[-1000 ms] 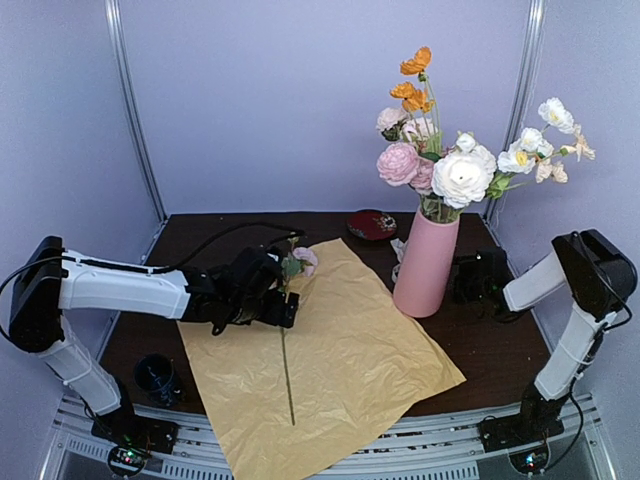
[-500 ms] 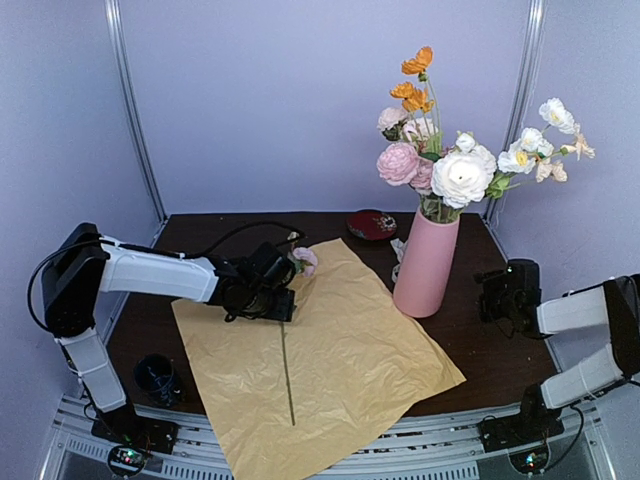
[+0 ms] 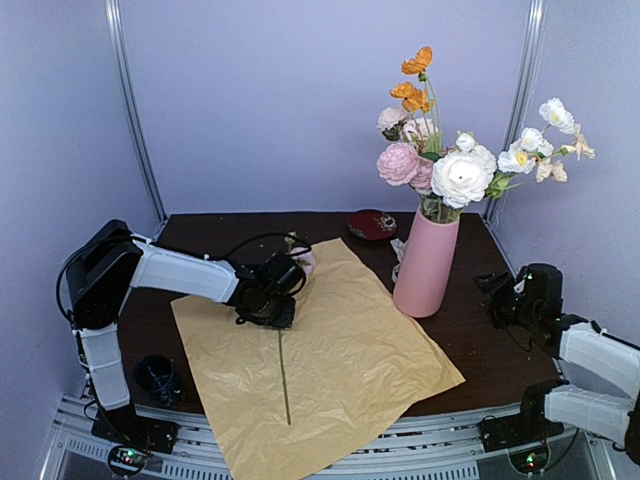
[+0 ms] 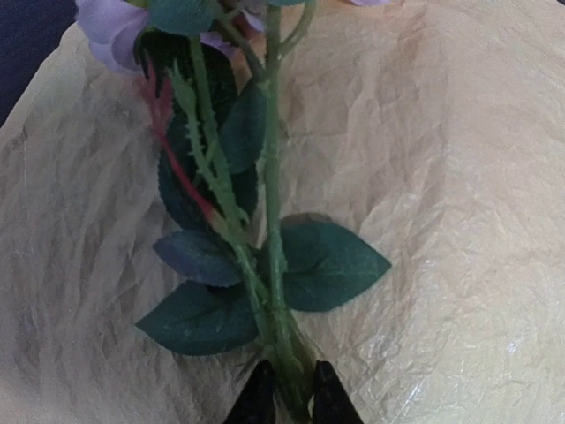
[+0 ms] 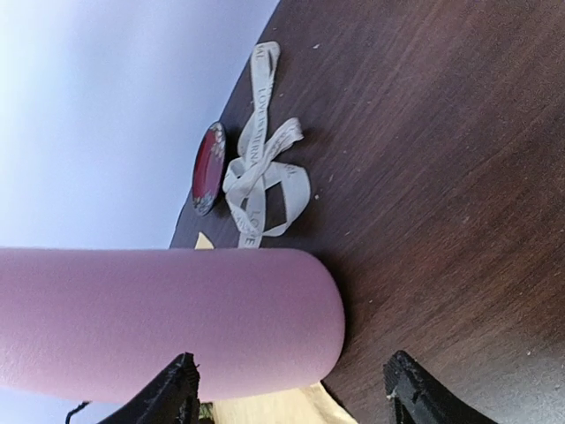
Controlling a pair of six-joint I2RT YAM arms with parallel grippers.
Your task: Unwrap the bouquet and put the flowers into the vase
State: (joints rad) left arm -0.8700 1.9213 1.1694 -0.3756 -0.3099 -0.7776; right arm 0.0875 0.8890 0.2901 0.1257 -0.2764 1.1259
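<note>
- Lying flat on the spread tan paper [image 3: 350, 350], the loose flower [image 3: 283, 370] pointed its cut end at the near edge, its long thin stem running almost straight from near to far.
- Farther along that stem, the left gripper [image 4: 290, 402] sat at the leafy part. Its jaws were drawn narrow across the stem's long axis, a fingertip against each side, apparently pinching it.
- Beyond the jaws lay dark green leaves, a thorny side shoot, then a pale pink bloom at the paper's far edge.
- To the right, the right gripper [image 3: 512, 300] hovered with wide, empty jaws facing the pink vase [image 3: 425, 262], apart from it.
- The vase stood upright at the paper's right edge, holding pink, white and orange flowers [image 3: 440, 165]. The left arm was nearer the loose one, which would need carrying right and tipping upright.
- Behind the vase, the cream ribbon [image 5: 260, 168] lay untied on the dark table [image 5: 424, 132].
</note>
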